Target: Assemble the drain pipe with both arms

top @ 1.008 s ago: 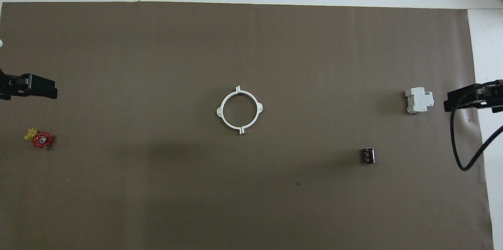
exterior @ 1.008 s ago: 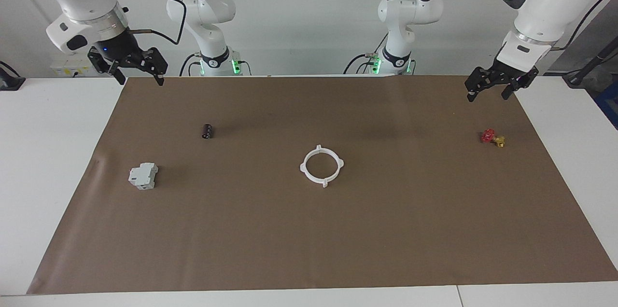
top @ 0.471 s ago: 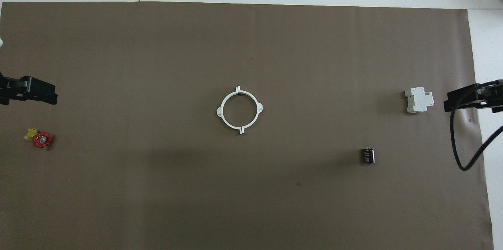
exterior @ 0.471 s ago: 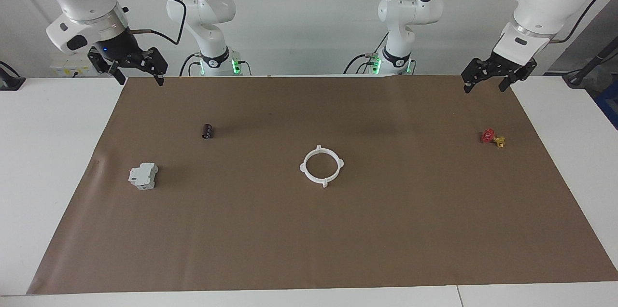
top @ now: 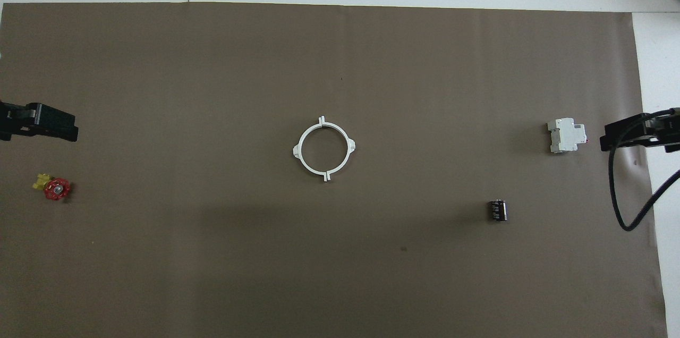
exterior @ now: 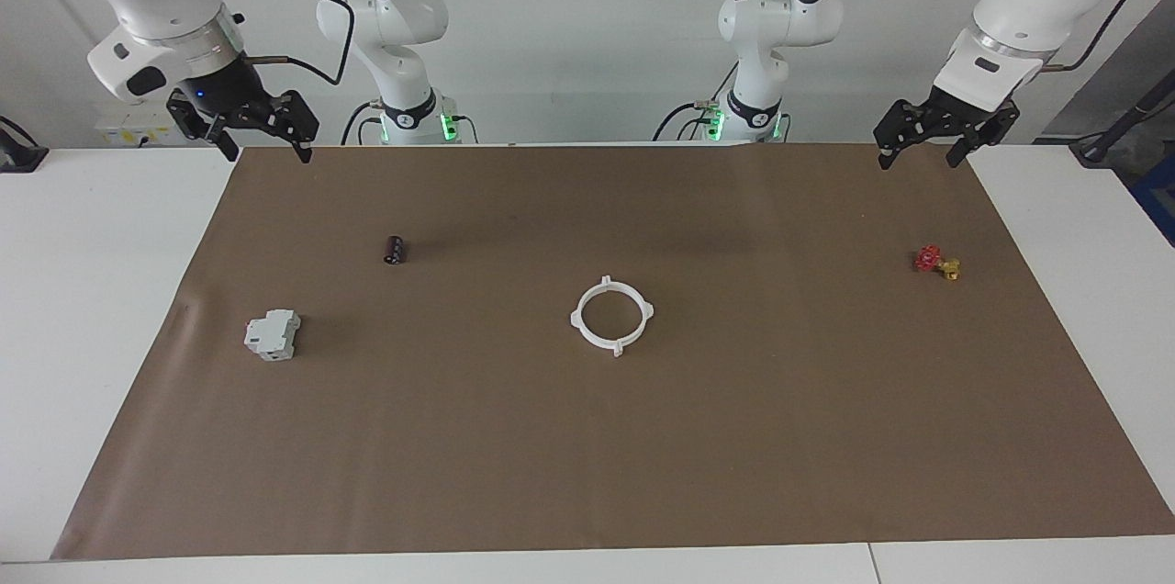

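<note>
Two open, empty grippers, right gripper point(exterior: 262, 139) and left gripper point(exterior: 921, 136), flank one block point(exterior: 273, 334), one capacitor point(exterior: 395, 250), one assembled drain pipe point(exterior: 611, 316) mid-mat and one valve point(exterior: 936, 262); only the left gripper has risen.

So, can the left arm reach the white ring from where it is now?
Probably yes. The left end effector hangs open above the mat's edge, and only bare mat lies between it and the white ring; the red valve sits off that path.
</note>
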Robot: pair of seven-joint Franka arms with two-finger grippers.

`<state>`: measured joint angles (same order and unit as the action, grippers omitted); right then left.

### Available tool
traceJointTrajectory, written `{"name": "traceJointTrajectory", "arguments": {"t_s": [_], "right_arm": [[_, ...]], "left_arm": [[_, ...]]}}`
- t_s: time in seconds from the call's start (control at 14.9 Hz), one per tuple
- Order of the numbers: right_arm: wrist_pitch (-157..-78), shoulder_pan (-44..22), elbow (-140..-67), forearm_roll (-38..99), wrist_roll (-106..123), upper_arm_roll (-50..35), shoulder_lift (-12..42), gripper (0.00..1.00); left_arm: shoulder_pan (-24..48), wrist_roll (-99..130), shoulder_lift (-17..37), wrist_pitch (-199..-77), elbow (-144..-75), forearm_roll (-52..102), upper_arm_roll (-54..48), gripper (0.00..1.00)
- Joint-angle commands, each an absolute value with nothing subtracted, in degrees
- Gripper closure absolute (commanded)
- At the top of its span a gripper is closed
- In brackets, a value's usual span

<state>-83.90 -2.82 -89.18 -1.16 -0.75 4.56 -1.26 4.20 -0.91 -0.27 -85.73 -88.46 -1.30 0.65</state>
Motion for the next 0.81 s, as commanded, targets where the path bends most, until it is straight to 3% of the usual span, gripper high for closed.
{"name": "traceJointTrajectory", "arguments": {"t_s": [0.0, 0.27, 0.74], "right_arm": [[-83.8, -2.4, -89.5, -0.2, -0.8, 4.4, -1.6, 0.0], [-83.8, -2.3, -89.5, -0.2, -0.8, 4.4, -1.6, 0.0], [-83.8, -2.2, -89.5, -0.2, -1.2, 4.4, -1.6, 0.0]], "left_arm": [[4.2, -1.6, -0.4, -84.5, -87.9, -0.4, 0.8, 0.0], [4.0, -2.4, -2.5, -89.6, -92.8, -0.4, 0.7, 0.0], [4.2, -2.3, -2.1, -90.1, -92.8, -0.4, 0.5, 0.0]]}}
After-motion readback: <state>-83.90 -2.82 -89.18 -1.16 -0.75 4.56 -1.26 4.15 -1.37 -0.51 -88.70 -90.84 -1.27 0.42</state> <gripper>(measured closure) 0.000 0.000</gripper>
